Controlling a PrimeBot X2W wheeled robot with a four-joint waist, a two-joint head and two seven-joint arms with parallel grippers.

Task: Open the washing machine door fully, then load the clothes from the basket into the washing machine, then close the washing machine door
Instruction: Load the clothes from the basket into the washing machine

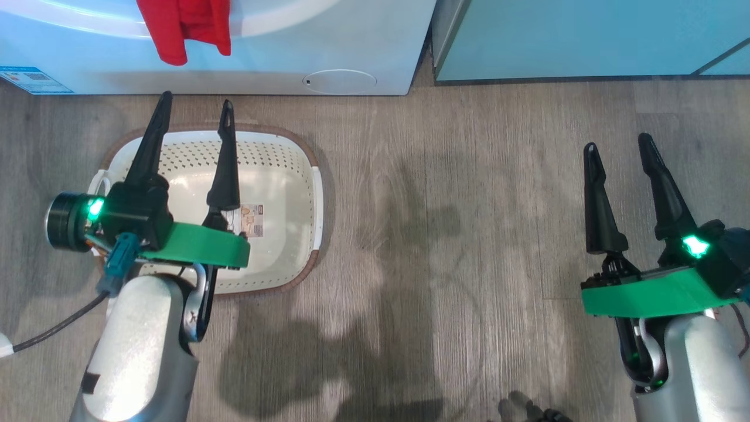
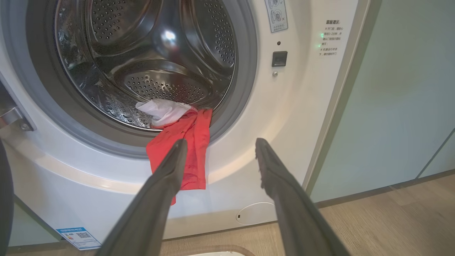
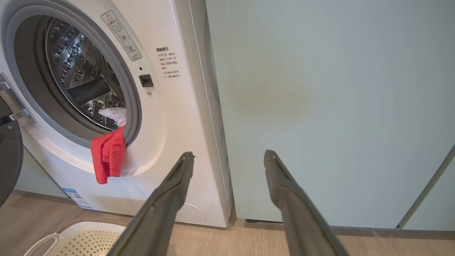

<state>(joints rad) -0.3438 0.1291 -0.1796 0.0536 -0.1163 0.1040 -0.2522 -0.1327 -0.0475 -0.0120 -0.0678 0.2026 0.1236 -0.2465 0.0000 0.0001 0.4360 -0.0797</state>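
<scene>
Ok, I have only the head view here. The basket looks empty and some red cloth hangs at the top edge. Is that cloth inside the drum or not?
Observer: Only partly. In the left wrist view the red garment hangs out over the grey seal and down the front of the washing machine.
Operator: Is anything more inside?
Observer: Yes. A white cloth lies at the bottom of the drum, just behind the red one.
Operator: And the door, is it open?
Observer: Open. In the right wrist view the door stands swung out at the left edge, and the round opening is uncovered.
</scene>
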